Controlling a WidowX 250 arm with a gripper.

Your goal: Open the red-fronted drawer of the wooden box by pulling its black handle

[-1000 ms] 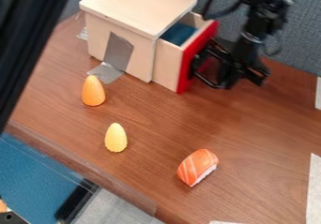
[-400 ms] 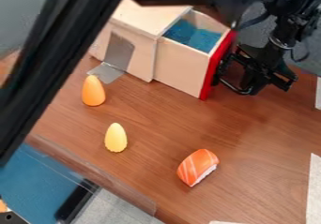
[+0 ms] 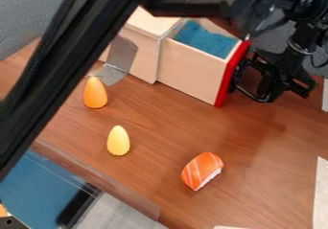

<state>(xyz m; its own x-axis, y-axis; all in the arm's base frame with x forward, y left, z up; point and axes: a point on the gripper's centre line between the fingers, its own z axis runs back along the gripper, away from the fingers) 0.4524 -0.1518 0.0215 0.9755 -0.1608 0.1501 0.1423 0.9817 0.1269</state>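
The black gripper [image 3: 247, 82] is low at the upper right, against the outer side of the drawer's red front [image 3: 232, 74]. The drawer [image 3: 191, 72] stands pulled out of the light wooden box [image 3: 142, 46], and blue lining [image 3: 208, 40] shows inside it. An orange egg-shaped piece [image 3: 95, 93] stands near the box's grey flap. Closer to the front edge is a yellow corn-like piece [image 3: 118, 141]. A salmon sushi piece [image 3: 202, 170] lies at the lower middle, apart from the gripper.
The arm's thick black link [image 3: 61, 65] crosses the upper left, above part of the box. Grey tape [image 3: 110, 74] joins the flap to the brown table [image 3: 160, 175]. A clear rim [image 3: 102, 182] runs along the lower-left edge. White paper [image 3: 322, 194] lies at the right.
The gripper has moved right, and the drawer has slid further out with it, showing more blue lining. The arm link has swung into view over the box. The three food pieces stayed put.
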